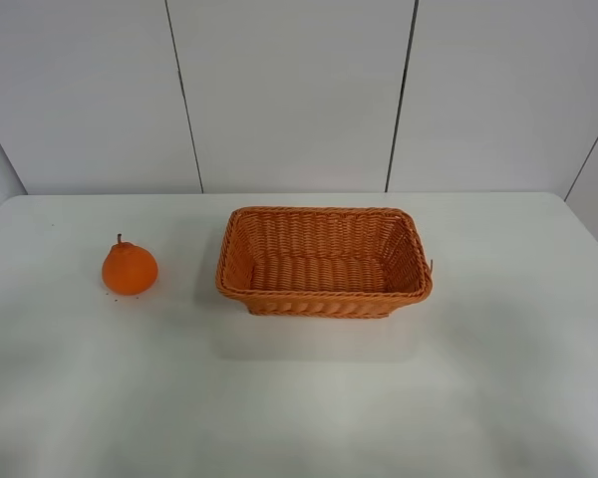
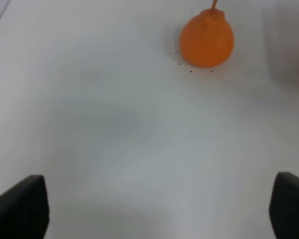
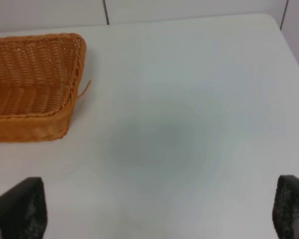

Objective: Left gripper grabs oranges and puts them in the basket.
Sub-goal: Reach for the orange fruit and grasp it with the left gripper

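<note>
We judge the task to be at its very start, with nothing done yet. The orange [image 1: 130, 269] sits upright on the white tabletop [image 1: 309, 398], on the left side, well apart from the basket [image 1: 324, 296], which stands near the middle with nothing inside it that we can see. A few tiny dark specks lie on the tabletop around the fruit.

In the left wrist view, our left pincer [image 2: 154, 209] is spread wide and holds nothing. Its two black fingers [image 2: 20, 206] show only at the edges of the picture, with the orange [image 2: 207, 40] far ahead of them and untouched. Our right pincer [image 3: 154, 209] is likewise released and empty, and it looks past the right end of the basket [image 3: 35, 119]. Neither arm shows in the high view, so we take both to be drawn back on the near side.

Every step is left to do: reach out to the orange, close on it, lift it, carry it right over the basket rim and let it go inside.
</note>
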`<state>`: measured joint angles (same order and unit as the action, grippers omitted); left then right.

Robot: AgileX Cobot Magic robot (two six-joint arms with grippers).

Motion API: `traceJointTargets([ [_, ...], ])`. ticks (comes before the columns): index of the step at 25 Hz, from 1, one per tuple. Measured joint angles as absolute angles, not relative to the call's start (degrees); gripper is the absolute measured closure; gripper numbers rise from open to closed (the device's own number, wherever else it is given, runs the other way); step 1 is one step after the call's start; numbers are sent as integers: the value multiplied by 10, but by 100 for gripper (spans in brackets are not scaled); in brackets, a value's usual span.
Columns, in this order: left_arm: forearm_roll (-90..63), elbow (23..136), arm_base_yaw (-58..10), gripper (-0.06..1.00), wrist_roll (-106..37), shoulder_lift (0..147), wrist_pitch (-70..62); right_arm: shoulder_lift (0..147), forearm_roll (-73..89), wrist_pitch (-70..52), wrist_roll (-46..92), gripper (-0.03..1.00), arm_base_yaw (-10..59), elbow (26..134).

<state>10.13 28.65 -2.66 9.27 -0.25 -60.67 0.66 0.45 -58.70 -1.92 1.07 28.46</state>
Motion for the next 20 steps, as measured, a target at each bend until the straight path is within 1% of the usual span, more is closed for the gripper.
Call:
traceJointTargets([
  [15, 101, 287, -27, -4, 93, -3, -606, 7, 4, -587, -19, 27, 11, 285],
  [20, 101, 290, -27, -4, 93, -3, -586, 7, 4, -587, -19, 27, 11, 285],
])
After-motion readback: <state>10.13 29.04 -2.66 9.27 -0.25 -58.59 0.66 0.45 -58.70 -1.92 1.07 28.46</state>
